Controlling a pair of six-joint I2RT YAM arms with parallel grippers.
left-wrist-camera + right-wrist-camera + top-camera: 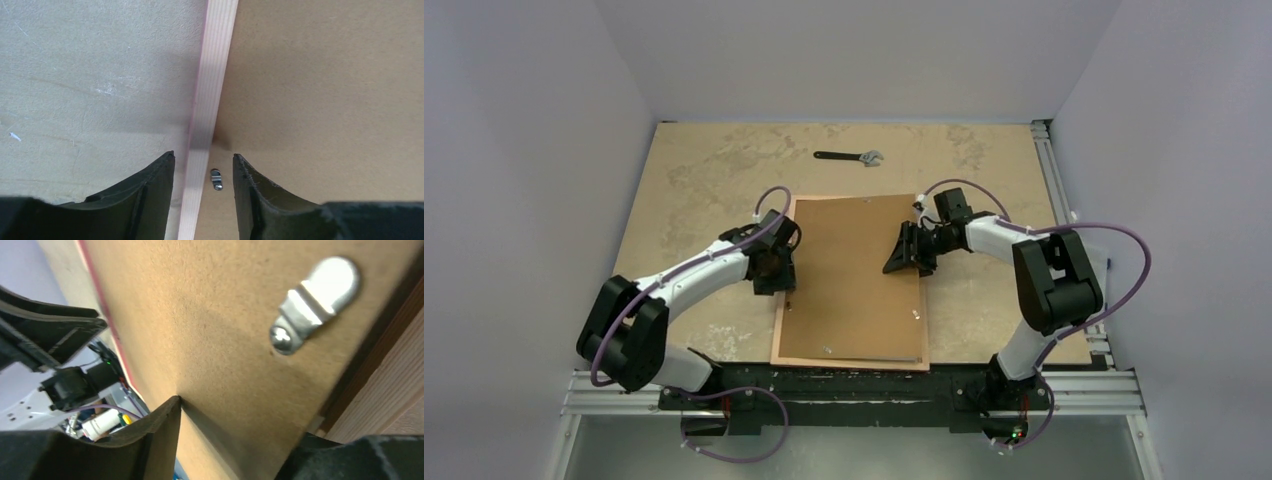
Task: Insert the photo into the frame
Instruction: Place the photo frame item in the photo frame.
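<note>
The frame (781,312) lies face down on the table, its pale rail (210,90) showing. A plain brown backing board (854,270) rests in it and hides the photo. My left gripper (774,274) is at the frame's left side, open, its fingers astride the rail and a small metal clip (216,179). Nothing is held in the left gripper (203,156). My right gripper (908,254) is at the board's right edge, open. In the right wrist view the gripper (240,417) has one fingertip (172,402) touching the board (200,315), near a metal clip (312,302).
A black adjustable wrench (849,156) lies on the table behind the frame. Grey walls close in the table on the left, back and right. An aluminium rail (1054,180) runs along the right edge.
</note>
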